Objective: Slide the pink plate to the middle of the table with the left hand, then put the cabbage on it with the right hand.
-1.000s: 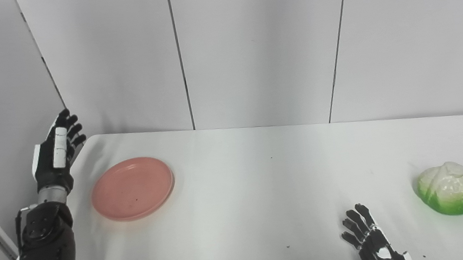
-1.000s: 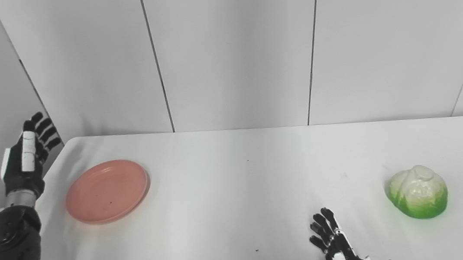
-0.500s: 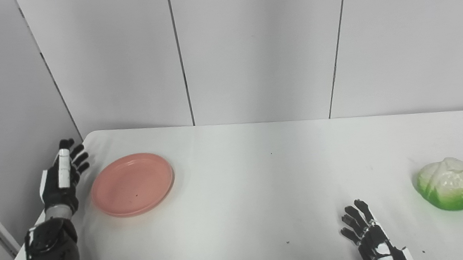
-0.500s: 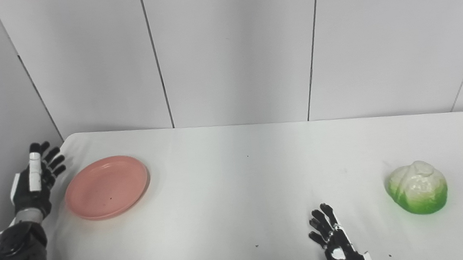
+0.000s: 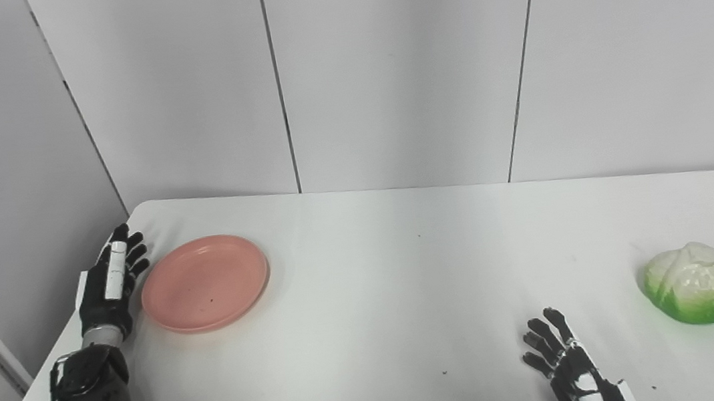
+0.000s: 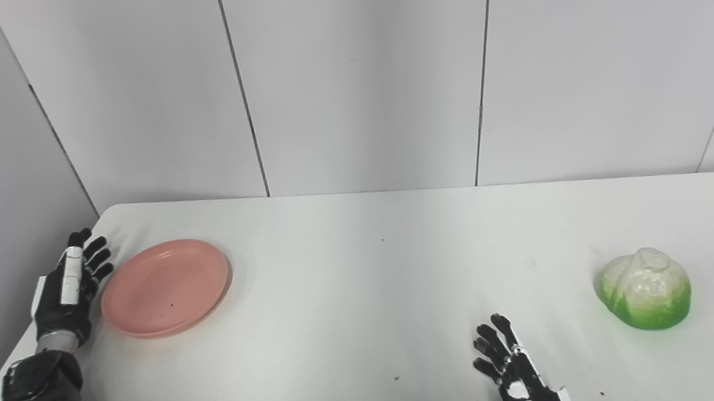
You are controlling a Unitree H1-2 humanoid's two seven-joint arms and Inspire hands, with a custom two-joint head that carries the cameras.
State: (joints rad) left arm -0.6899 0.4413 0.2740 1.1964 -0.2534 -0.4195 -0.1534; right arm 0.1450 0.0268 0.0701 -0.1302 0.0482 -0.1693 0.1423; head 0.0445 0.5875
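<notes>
The left hand [image 5: 110, 288] stands edge-on at the table's [image 5: 369, 307] left side, fingers spread and holding nothing, just beside the left rim of the plate [image 5: 206, 291]; whether it touches the rim cannot be told. The plate lies flat near the table's far left corner, close to the left edge. From the plate's right rim a wide bare stretch of white tabletop runs across the middle toward the right hand [image 5: 568, 371].

That hand is low at the near edge (only partly in view), fingers apart, empty. The cabbage [image 5: 690, 283] sits to its right and a little farther back, well apart from it, near the table's right edge.

Count: one plate, one cabbage, two hands. Grey wall panels [image 5: 396, 68] close off the far edge.
</notes>
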